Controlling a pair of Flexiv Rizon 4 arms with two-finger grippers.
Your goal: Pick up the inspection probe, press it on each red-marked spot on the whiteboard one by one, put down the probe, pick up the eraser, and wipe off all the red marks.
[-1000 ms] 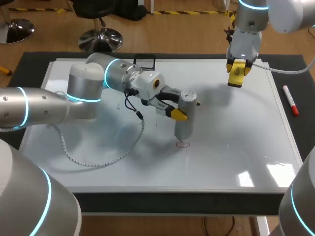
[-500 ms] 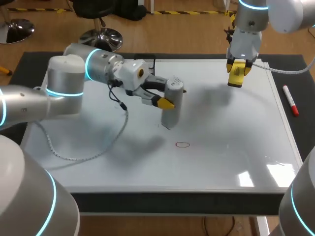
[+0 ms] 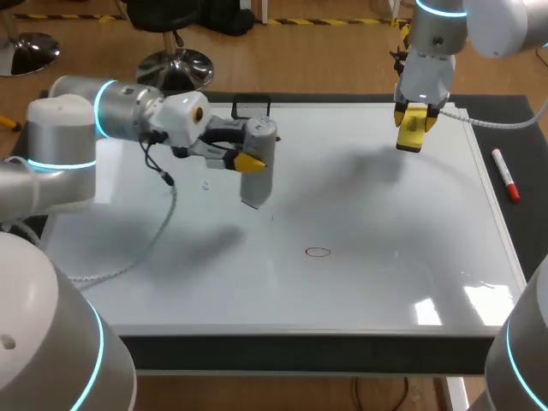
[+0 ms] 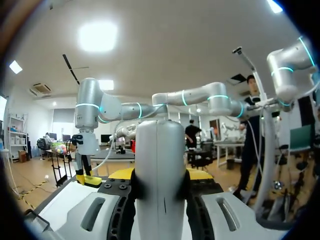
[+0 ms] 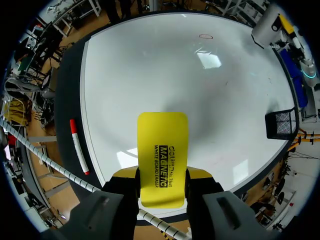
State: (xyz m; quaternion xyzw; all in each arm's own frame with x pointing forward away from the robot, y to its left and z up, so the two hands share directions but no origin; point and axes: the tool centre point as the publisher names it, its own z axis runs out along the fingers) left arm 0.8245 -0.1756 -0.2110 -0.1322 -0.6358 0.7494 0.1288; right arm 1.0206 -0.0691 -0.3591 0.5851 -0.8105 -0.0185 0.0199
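Contact with the red mark (image 3: 318, 252) has broken as the left gripper (image 3: 247, 159), clenched on the upright probe (image 3: 256, 175), carried it toward 10 o'clock of the whiteboard (image 3: 385, 291), so pressing looks finished, while the right gripper (image 3: 412, 137) at 1 o'clock clasps the eraser (image 3: 413, 125).

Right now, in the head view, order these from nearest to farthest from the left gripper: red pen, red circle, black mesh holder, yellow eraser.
1. Black mesh holder, just behind the left gripper.
2. Red circle, nearer the front, around the middle.
3. Yellow eraser, held in the right gripper, far right.
4. Red pen, farthest right.
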